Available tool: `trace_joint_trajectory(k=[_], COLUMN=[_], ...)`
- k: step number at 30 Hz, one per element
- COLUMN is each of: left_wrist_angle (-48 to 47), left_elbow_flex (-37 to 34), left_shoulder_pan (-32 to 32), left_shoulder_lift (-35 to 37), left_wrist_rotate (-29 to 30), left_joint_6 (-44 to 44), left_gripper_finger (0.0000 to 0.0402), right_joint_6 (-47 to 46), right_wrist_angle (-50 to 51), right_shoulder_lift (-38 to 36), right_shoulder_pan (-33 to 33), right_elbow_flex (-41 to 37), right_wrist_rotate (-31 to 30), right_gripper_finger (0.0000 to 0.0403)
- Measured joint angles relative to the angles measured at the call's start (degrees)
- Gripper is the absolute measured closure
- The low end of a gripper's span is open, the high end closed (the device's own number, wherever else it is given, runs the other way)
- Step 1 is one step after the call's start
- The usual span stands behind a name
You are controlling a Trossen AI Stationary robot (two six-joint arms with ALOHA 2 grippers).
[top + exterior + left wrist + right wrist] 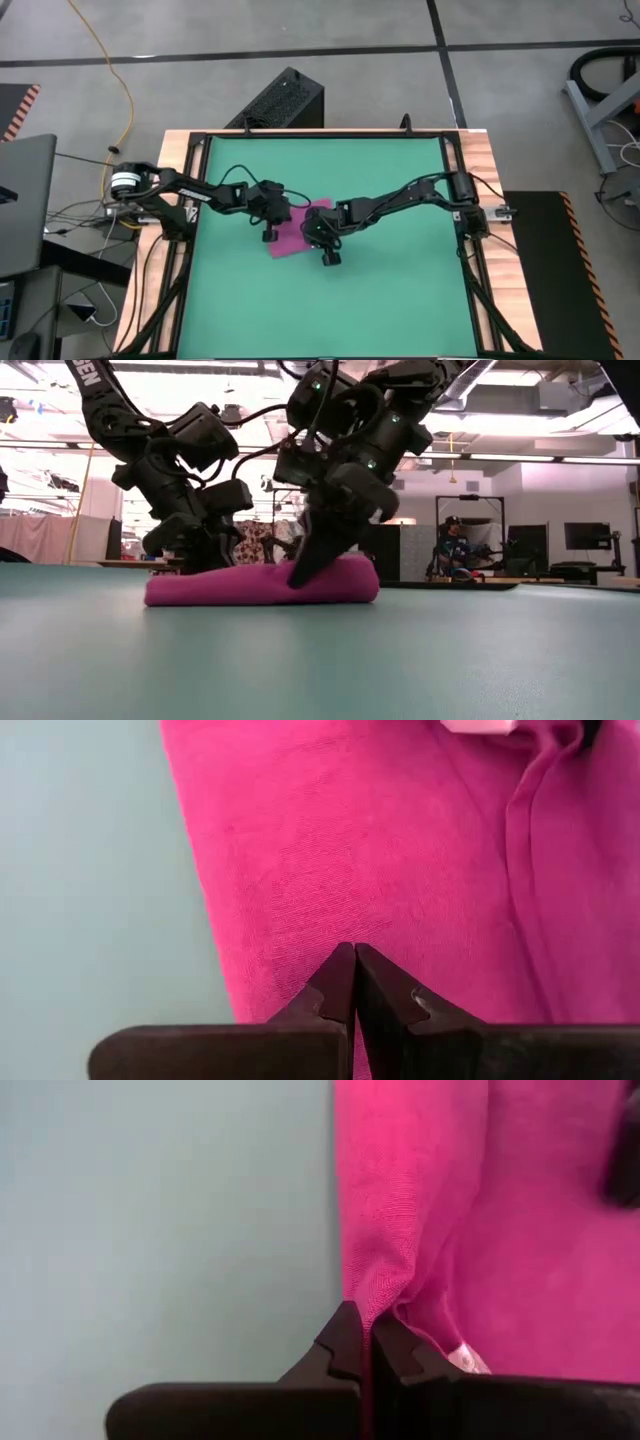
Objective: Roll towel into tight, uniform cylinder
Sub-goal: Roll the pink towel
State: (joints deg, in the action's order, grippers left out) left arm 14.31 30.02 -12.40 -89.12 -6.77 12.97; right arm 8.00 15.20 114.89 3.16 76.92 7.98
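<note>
Towel (291, 232) sat mid-mat on the green mat (400, 300), between my two arms. In the low view it looked like a low, lumpy roll lying flat, thicker at one end, so not a tight cylinder yet by my read.

Handling call: soft, light, floppy knit. It would sag and unroll if released, and could drag across the mat instead of turning. Best hold looked like the leading fold edge, pinched at both ends at once so the roll stayed even.

My left gripper (354, 952) had its fingers closed tip to tip, tips pressed down onto the cloth surface near its outer edge. I couldn't tell whether any fabric was caught between them.

My right gripper (362, 1315) was closed too, with a fold of the towel running straight into the tips, so I read that as a pinch on the edge fold.

Pose: both arms reached in from opposite sides of the table, wrists pitched steeply down, grippers near each other over the cloth. White tag (478, 726) showed at the far edge in the left wrist view.
</note>
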Motion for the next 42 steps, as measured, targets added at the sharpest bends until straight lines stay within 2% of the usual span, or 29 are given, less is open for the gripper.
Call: trace_joint_trajectory(k=[4,24,42], left_wrist_angle=[0.7,0.8,2.4], left_elbow_flex=[0.0,0.0,0.0], left_shoulder_pan=[0.0,0.0,0.0], left_shoulder_lift=[0.0,0.0,0.0], left_wrist_rotate=[0.0,-0.9,-2.0], left_joint_6=[-0.2,-0.4,-0.5], left_gripper_finger=[0.0401,0.0401,0.0401], right_joint_6=[-1.0,-1.6,0.0], right_wrist_angle=[0.9,5.0,1.8], right_shoulder_lift=[0.5,0.7,0.7], right_shoulder_pan=[-0.6,-6.1,-7.5], right_elbow_flex=[0.8,3.2,0.9], right_wrist_rotate=[4.8,10.0,8.9], right_gripper_finger=[0.0391,0.0391,0.0392])
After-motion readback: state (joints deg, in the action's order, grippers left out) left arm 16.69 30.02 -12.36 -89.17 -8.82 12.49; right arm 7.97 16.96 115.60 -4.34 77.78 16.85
